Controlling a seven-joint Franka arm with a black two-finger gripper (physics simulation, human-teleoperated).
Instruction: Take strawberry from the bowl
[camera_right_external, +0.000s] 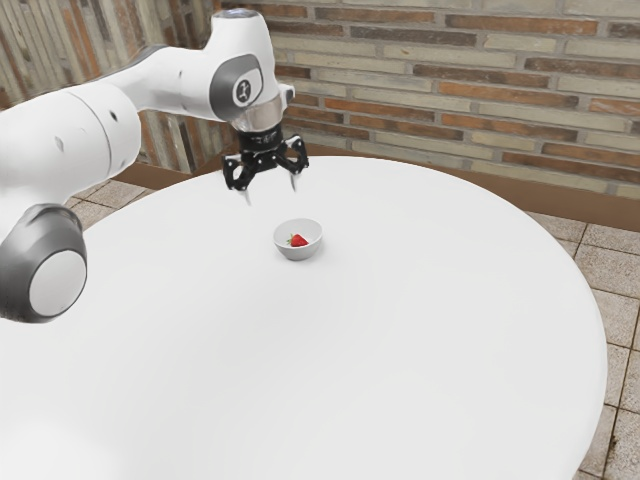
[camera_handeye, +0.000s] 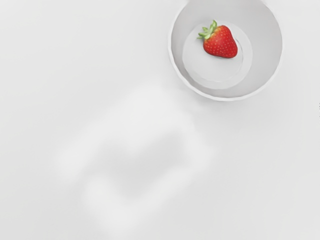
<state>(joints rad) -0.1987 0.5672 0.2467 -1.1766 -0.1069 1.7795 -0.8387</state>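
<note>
A red, green-leaved strawberry (camera_handeye: 220, 42) is contained in a round white bowl (camera_handeye: 265, 47), set toward the white table (camera_right_external: 350, 350)'s far edge. Higher, the black gripper (camera_right_external: 271, 191) is spread apart.

Bright light washes the white table (camera_right_external: 430, 350), glaring at the exterior view's lower left, with soft shadows.

Both views look down, sharing the bowl (camera_handeye: 265, 50).

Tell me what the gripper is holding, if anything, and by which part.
Nothing is held: the black two-finger tool is open, and the red strawberry lies in the round white bowl.
</note>
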